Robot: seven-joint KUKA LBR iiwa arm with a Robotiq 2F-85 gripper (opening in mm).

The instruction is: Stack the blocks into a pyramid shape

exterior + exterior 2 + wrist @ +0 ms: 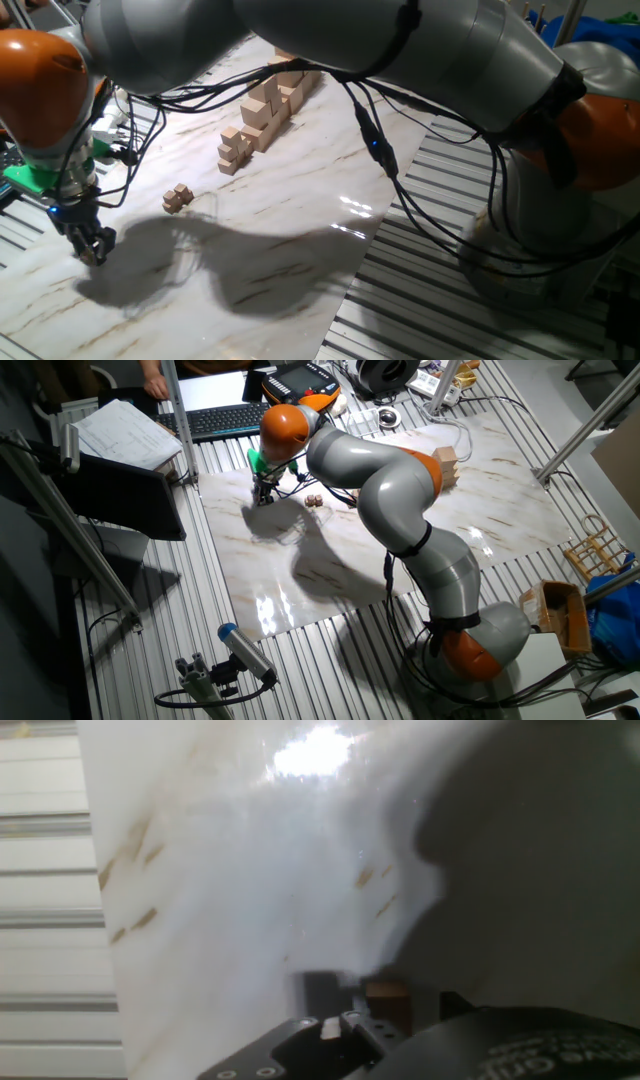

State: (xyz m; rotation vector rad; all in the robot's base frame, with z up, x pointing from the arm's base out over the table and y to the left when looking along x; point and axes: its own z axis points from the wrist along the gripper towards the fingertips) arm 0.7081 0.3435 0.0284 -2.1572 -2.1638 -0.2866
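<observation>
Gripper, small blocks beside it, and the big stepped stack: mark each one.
gripper [92, 250]: one fixed view, between its fingertips, low over the marble.
small blocks [178, 197]: one fixed view, middle of the little cluster.
stepped stack [262, 118]: one fixed view, side face of a mid-height cube.

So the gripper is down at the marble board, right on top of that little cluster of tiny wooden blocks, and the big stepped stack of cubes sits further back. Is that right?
Not quite. The gripper is down at the marble board, but it stands apart from the cluster of tiny blocks, off to one side of it, as one fixed view shows. The big stepped stack does sit further back.
</observation>
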